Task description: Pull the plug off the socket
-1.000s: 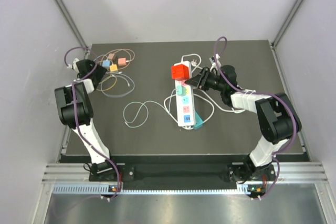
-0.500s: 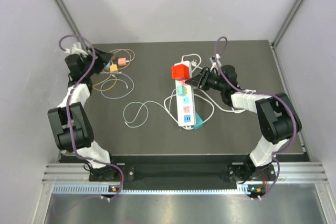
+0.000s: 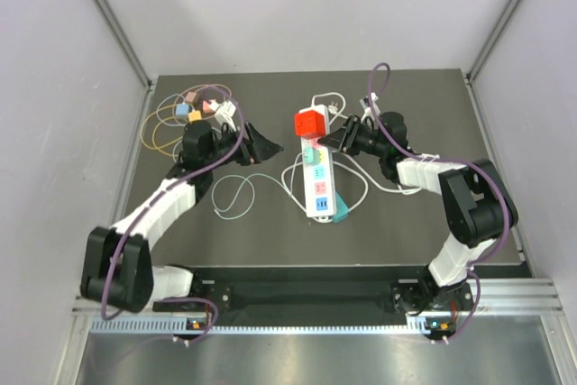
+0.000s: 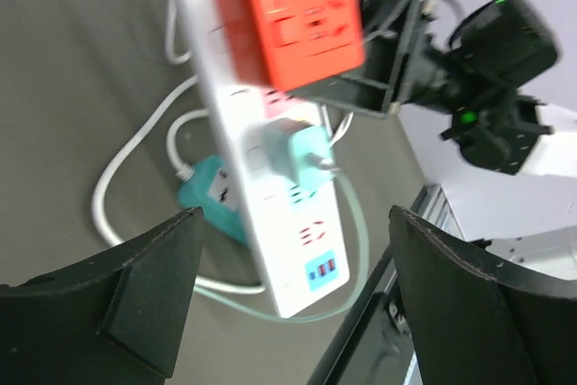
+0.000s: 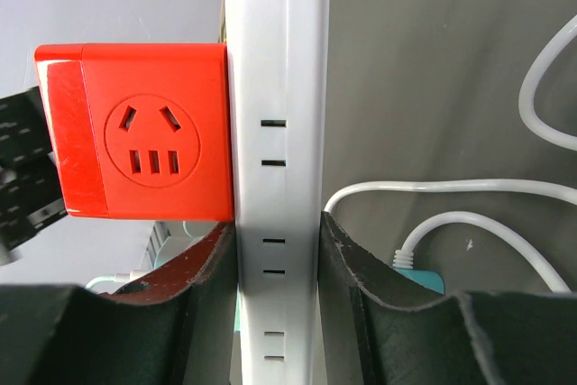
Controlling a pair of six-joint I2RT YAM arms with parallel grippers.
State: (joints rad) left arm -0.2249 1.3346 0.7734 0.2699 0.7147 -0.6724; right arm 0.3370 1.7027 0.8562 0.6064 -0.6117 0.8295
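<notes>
A white power strip [image 3: 317,185] is held up above mid-table with a red cube plug [image 3: 310,123] seated at its far end. My right gripper [image 3: 340,139] is shut on the strip's sides just below the red plug; in the right wrist view the fingers [image 5: 194,304] squeeze the strip [image 5: 278,178] beside the red plug [image 5: 144,146]. My left gripper [image 3: 261,144] is open and empty, just left of the strip, apart from it. Its wrist view, gripper [image 4: 297,299], shows the red plug [image 4: 302,20], a green plug [image 4: 302,152] and the strip [image 4: 288,259].
A tangle of thin cables with small coloured chargers [image 3: 194,110] lies at the back left. A pale loose cable [image 3: 236,194] loops left of the strip. A teal plug [image 3: 341,214] and white cord [image 3: 359,188] lie by the strip's near end.
My left arm has swung from the back left corner across the cable tangle to just left of the red plug. The right gripper and the strip have not moved.
</notes>
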